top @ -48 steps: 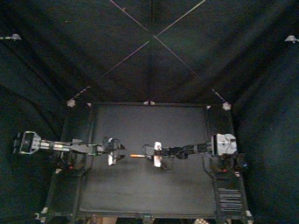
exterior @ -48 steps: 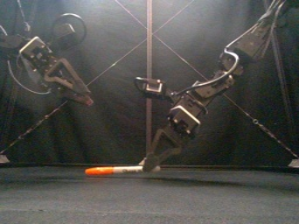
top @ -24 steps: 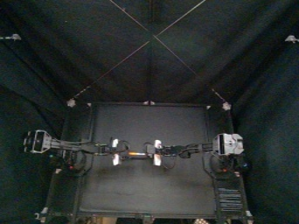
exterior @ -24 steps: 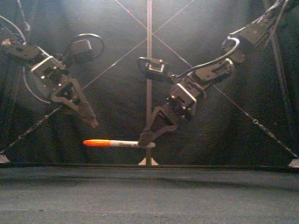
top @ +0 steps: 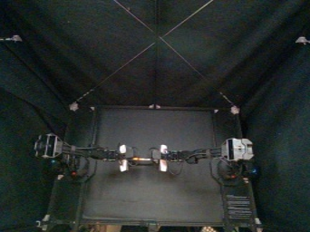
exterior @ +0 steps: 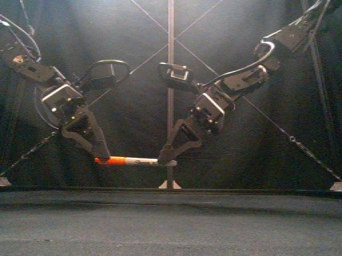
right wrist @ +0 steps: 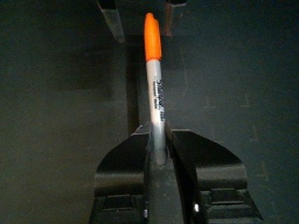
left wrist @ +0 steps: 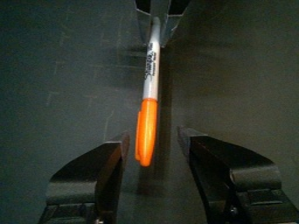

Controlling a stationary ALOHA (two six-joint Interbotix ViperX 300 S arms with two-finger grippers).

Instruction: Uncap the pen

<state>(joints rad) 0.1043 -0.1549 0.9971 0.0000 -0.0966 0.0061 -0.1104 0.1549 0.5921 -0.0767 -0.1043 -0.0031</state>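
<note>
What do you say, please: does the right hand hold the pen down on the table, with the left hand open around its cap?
Not on the table: the front view shows the right hand holding the pen aloft, the left hand open around its cap.

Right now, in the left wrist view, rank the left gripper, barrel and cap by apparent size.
1. left gripper: largest, but also nearest the camera.
2-3. barrel and cap: these look about alike; the cap is nearer, so they are left unranked.

Dim overall; light fr above, glow on back curtain.
</note>
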